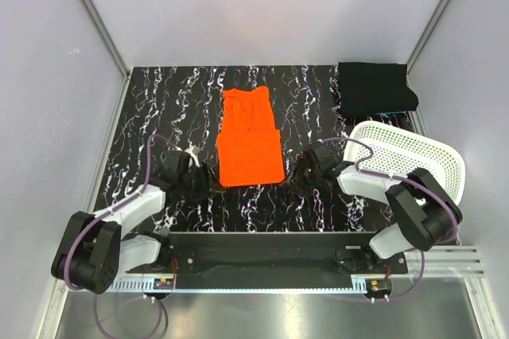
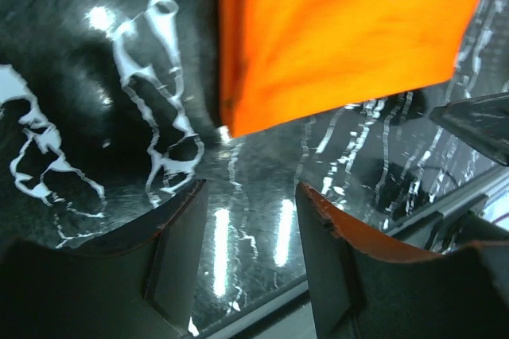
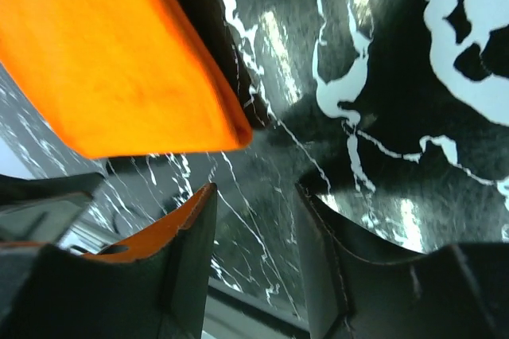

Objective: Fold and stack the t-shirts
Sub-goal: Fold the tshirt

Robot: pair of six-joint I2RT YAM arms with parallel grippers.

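Left tool (image 2: 250, 231) apart, empty | right tool (image 3: 254, 235) apart, empty | orange t-shirt (image 1: 250, 142) folded, long axis near-to-far, narrower end far

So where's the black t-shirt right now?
Top view: the black t-shirt lies folded at the far right corner, just beyond the white basket, apart from the orange t-shirt.

The soft bright orange t-shirt (image 1: 250, 144) lies flat in the middle, folded into a long strip. The soft black t-shirt (image 1: 376, 88) sits folded at the far right, well apart.
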